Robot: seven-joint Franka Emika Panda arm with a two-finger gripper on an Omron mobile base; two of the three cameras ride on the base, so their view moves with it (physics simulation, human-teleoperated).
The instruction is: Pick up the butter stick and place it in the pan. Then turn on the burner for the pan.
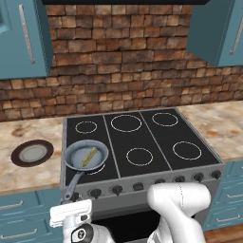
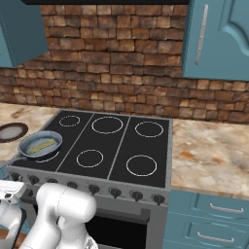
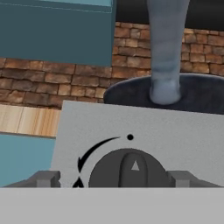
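Butter stick [image 1: 88, 157] lies slantwise inside the pan [image 1: 76, 162], a thin yellow-green bar on the grey-blue base. Going left to right in the left base view, a dark brown plate [image 1: 21, 160] with a grey centre sits on the marble counter [image 1: 28, 133], close beside the stove. Next comes the pan on the front-left burner [image 1: 98, 169], whose white ring peeks out at the pan's near edge; its slim grey handle [image 1: 73, 184] reaches forward over the stove's front panel. To the right, the black stove glass [image 1: 156, 142] carries five more white rings. Along the grey front panel runs a row of dark knobs [image 1: 116, 190].

The gripper [image 3: 113, 179] hovers at the leftmost knob [image 3: 129, 170], its jaws spread wide with one dark fingertip on either side of the knob and neither visibly touching it. In the hand view the pan's handle rises straight above that knob.
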